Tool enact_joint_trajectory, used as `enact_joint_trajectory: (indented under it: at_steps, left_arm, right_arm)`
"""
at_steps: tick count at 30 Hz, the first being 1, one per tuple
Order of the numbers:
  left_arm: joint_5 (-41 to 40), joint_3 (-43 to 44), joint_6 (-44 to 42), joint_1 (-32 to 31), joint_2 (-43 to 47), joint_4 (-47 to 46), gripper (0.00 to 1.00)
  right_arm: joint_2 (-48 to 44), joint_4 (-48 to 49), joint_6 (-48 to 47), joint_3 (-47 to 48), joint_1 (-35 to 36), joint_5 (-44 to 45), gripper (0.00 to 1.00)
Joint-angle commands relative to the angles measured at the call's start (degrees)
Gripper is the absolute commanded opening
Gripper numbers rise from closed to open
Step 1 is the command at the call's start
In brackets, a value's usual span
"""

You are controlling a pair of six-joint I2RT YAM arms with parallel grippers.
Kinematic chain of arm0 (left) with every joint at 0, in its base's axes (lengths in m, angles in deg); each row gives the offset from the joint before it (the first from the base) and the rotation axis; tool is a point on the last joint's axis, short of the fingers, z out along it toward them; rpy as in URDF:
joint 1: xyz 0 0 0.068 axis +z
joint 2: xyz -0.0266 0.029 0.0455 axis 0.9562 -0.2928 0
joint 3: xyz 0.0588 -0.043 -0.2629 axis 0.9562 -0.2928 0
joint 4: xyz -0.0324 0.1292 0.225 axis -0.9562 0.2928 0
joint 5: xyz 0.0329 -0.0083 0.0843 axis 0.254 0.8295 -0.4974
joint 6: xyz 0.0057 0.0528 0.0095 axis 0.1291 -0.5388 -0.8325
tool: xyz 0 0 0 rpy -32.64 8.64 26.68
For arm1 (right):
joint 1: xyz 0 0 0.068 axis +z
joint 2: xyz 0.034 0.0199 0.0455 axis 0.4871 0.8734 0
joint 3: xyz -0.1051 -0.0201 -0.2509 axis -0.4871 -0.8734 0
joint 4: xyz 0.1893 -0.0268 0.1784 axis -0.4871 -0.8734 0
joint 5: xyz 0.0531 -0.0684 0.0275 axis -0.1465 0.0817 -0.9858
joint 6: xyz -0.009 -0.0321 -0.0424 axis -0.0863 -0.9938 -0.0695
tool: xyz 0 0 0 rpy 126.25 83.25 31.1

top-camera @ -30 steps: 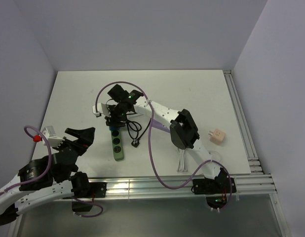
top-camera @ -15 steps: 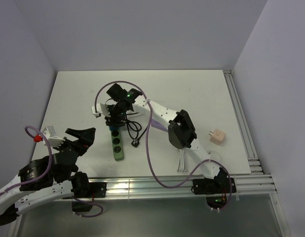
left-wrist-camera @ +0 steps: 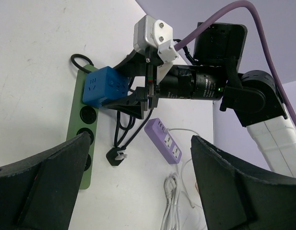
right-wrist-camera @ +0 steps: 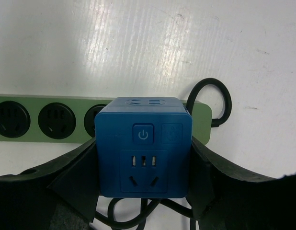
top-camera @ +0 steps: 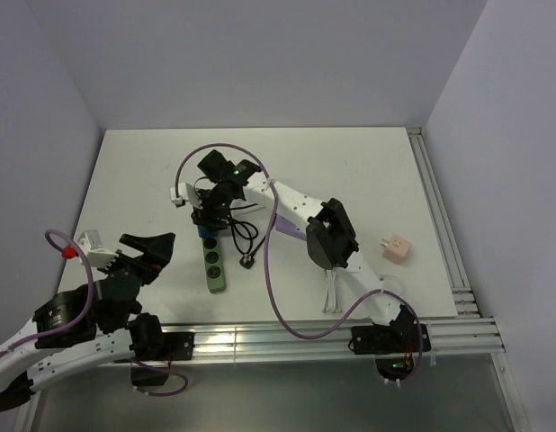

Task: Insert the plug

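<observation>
The right hand (right-wrist-camera: 143, 165), closed on 2 sides of the plug (right-wrist-camera: 143, 129), holds it over the far end of the green strip (right-wrist-camera: 42, 120), directly beneath it, while the left hand (top-camera: 145, 254), open and empty, sits well apart.

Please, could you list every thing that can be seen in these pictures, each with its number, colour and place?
plug: one, bright blue, at the cable end of the power strip, between the right gripper's fingers
power strip: one, green, on the table, left of centre
cable: one, black, looped just right of the power strip
small strip: one, purple, by the right arm
white cord: one, running from the small strip
cube adapter: one, pale pink, near the table's right edge
table: one, white
right gripper: black, shut on the plug
left gripper: black, open, near left corner, holding nothing
</observation>
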Motion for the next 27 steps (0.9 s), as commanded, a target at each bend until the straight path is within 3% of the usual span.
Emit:
enact_joint_trajectory:
  at_steps: [1,4,10,15,16,27]
  left_arm:
    - [0.5,-0.6,-1.0,0.2,0.1,-1.1,0.91]
    - [0.7,-0.5,-0.8,0.2,0.3,-0.8,0.91]
    - [1.1,-0.2,0.5,0.2,1.4,1.1,0.91]
    - [1.7,-0.6,-1.2,0.2,2.3,-1.0,0.91]
    - [1.8,-0.3,-1.1,0.2,2.2,-0.8,0.91]
    - [1.9,-0.6,-0.6,0.2,2.1,-0.3,0.91]
  right_arm:
    - [1.4,-2.0,3.0,-6.6,1.2,-4.4,0.00]
    - [-0.7,0.3,2.4,-11.9,1.9,-6.0,0.00]
    - [0.4,-0.7,1.6,-12.9,4.1,-2.8,0.00]
    - [9.3,-9.0,4.3,2.1,4.3,-2.5,0.00]
    - [9.6,-9.3,4.5,1.6,4.3,-2.3,0.00]
    - [-3.2,12.2,15.0,-32.9,1.3,-3.9,0.00]
